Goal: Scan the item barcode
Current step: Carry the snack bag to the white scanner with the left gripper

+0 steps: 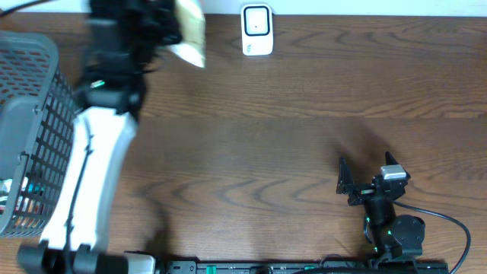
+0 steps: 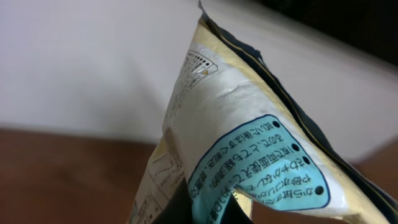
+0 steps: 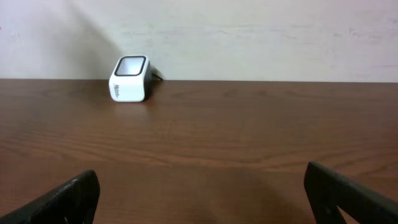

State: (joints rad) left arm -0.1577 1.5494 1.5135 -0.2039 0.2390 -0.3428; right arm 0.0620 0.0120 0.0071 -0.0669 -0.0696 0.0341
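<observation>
The item is a cream and white packet (image 1: 190,34) with a light-blue label of printed text (image 2: 261,168). It hangs above the table's far left, just left of the white barcode scanner (image 1: 257,30). My left gripper (image 1: 163,30) is shut on the packet's lower end (image 2: 208,211), and its dark fingers (image 2: 177,208) pinch the packet from both sides. No barcode shows on the side I see. My right gripper (image 1: 344,183) rests low at the near right, open and empty (image 3: 205,205). It faces the scanner (image 3: 129,79) across the table.
A grey wire basket (image 1: 30,129) with some items in it stands at the left edge. The wooden table (image 1: 289,144) runs back to a pale wall (image 3: 249,37) behind the scanner.
</observation>
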